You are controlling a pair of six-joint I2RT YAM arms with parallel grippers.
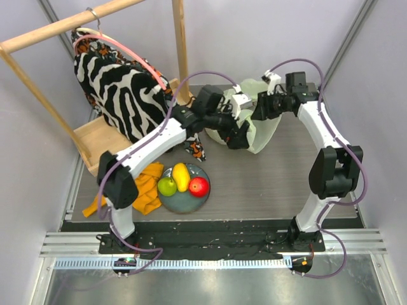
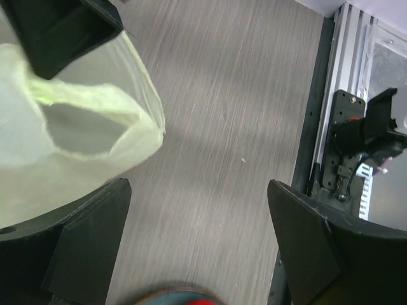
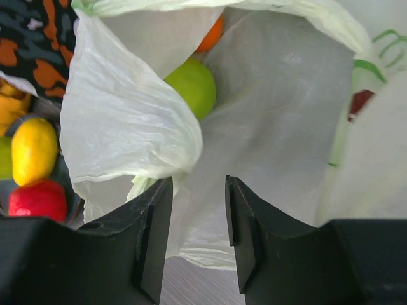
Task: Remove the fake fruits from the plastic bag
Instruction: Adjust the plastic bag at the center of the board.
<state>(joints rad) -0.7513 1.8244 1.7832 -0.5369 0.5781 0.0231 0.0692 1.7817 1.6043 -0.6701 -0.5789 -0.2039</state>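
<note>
Fruit is partly out already. From above, a green apple (image 1: 166,186), a yellow mango (image 1: 181,176) and a red apple (image 1: 199,186) lie on the plate (image 1: 184,204). The plastic bag (image 1: 264,130) stands well behind the plate, off to its right, and both arms reach up to it.

In the left wrist view, the left gripper (image 2: 197,190) has its fingers wide apart. Only bare table (image 2: 222,95) shows between them. The bag is just beside one finger, nearer than the plate.

In the right wrist view, the right gripper (image 3: 198,190) has its fingers near each other with bag skin in the gap. I cannot tell if it is pinching. Inside the bag, away from the plate, sit a second green apple (image 3: 194,86) and an orange (image 3: 210,38).

I think the step in hand is getting the next fruit. The left gripper would need to go into the bag's mouth and close on that apple.
</note>
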